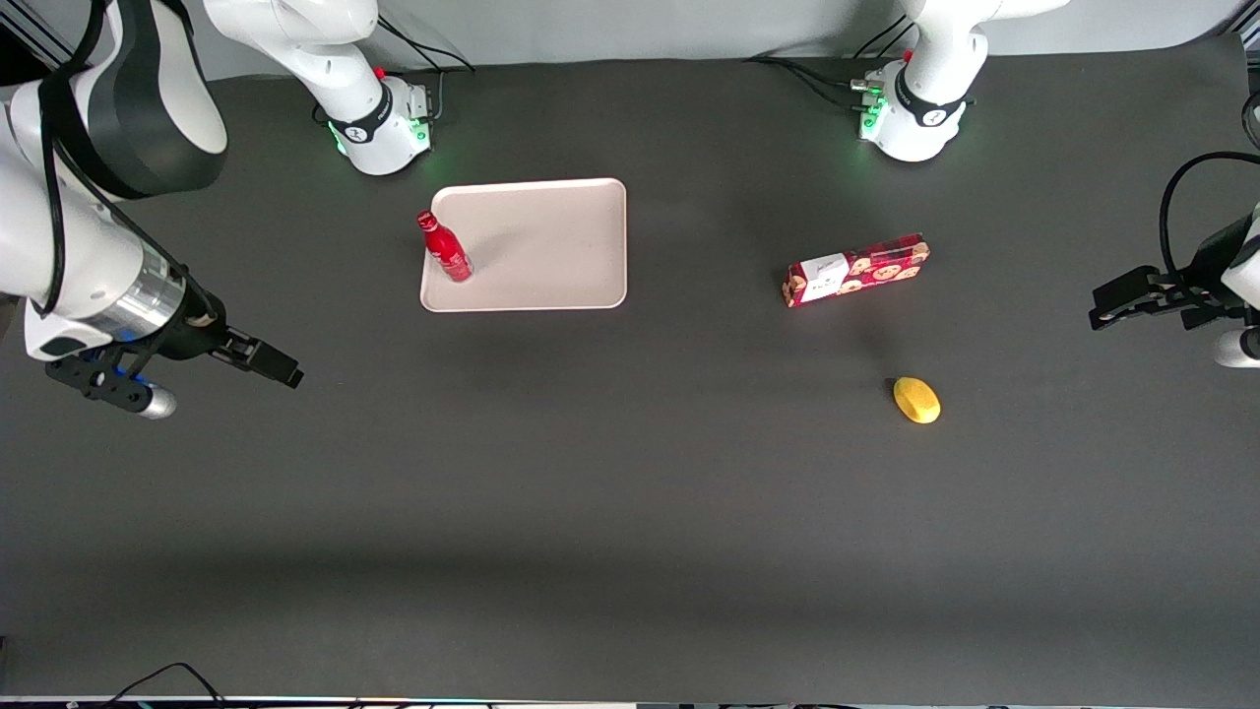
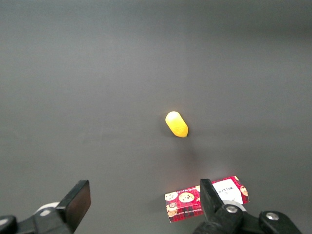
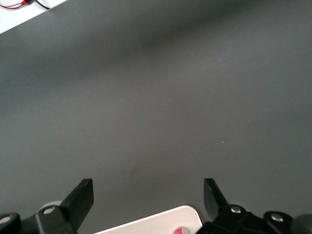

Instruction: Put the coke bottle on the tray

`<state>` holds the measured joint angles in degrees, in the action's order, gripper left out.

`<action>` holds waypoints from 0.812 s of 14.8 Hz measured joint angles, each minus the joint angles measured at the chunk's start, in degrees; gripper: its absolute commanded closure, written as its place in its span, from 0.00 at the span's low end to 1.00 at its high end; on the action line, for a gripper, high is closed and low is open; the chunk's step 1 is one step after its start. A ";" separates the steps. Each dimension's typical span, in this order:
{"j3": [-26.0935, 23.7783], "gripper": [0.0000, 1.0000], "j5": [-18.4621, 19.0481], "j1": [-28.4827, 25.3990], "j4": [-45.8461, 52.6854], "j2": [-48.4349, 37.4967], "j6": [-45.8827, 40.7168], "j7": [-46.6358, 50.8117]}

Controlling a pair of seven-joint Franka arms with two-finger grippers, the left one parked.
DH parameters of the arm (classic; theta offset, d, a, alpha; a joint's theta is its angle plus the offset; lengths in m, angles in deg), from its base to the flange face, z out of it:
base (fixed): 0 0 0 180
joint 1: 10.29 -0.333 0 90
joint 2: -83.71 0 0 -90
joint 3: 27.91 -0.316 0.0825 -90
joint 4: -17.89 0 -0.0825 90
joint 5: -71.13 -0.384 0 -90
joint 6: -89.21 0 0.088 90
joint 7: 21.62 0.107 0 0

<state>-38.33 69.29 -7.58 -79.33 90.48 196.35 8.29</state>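
The coke bottle (image 1: 445, 248), a small red bottle with a red cap, stands upright on the tray (image 1: 551, 246), at the tray's edge toward the working arm's end. The tray is pale beige-pink with a low rim. My right gripper (image 1: 281, 369) is open and empty. It hangs above the dark table, nearer to the front camera than the tray and apart from the bottle. In the right wrist view the gripper (image 3: 148, 187) has its two fingers spread wide, with a tray corner (image 3: 161, 222) and a bit of the red bottle cap (image 3: 181, 231) between them.
A long red cookie box (image 1: 856, 269) lies toward the parked arm's end and also shows in the left wrist view (image 2: 204, 199). A yellow lemon-like object (image 1: 916, 400) lies nearer the front camera than the box. Two arm bases (image 1: 379, 123) stand at the table's back edge.
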 measured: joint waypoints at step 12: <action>18.30 0.00 0.13 -16.54 0.73 2.50 2.03 -4.29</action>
<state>-20.03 69.42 -24.12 -78.60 92.98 198.38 4.00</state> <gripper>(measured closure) 0.000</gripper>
